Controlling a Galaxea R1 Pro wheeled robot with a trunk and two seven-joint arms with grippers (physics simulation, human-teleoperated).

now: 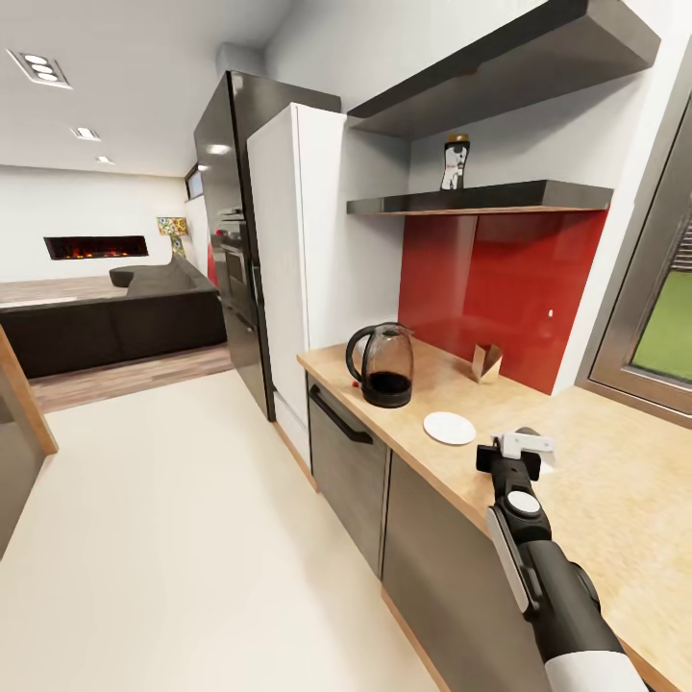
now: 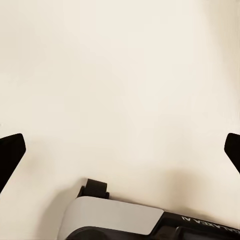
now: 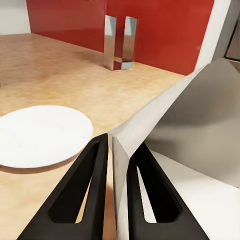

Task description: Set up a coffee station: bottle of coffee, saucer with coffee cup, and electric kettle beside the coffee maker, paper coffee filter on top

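- On the countertop (image 1: 461,384), far left end: the electric kettle (image 1: 383,366) stands upright beside the white tall cabinet (image 1: 317,250), handle toward the room, close to the front edge.
- Above it, on the lower wall shelf (image 1: 481,200): the bottle of coffee (image 1: 455,162) stands upright against the wall (not yet brought down to the counter).
- Just right of the kettle, near the counter's front edge: the saucer (image 1: 450,428) lies flat and bare, no cup on it; in the right wrist view it lies just beside the fingers (image 3: 85,190).
- Behind the saucer, against the red backsplash (image 1: 500,279): a small folded upright object (image 1: 486,362), mirror-like in the right wrist view (identity unclear).
- Right of the saucer: the right gripper (image 1: 527,450) is clamped on the paper coffee filter (image 3: 190,125), pinched by a thin edge between nearly closed fingers. My reading: the edge pinch keeps the cone's body clear for setting on the coffee maker.
- Left gripper (image 2: 120,150): jaws spread wide, nothing between them, pointing at the pale floor (image 2: 120,75) (idle, parked clear of the working arm).
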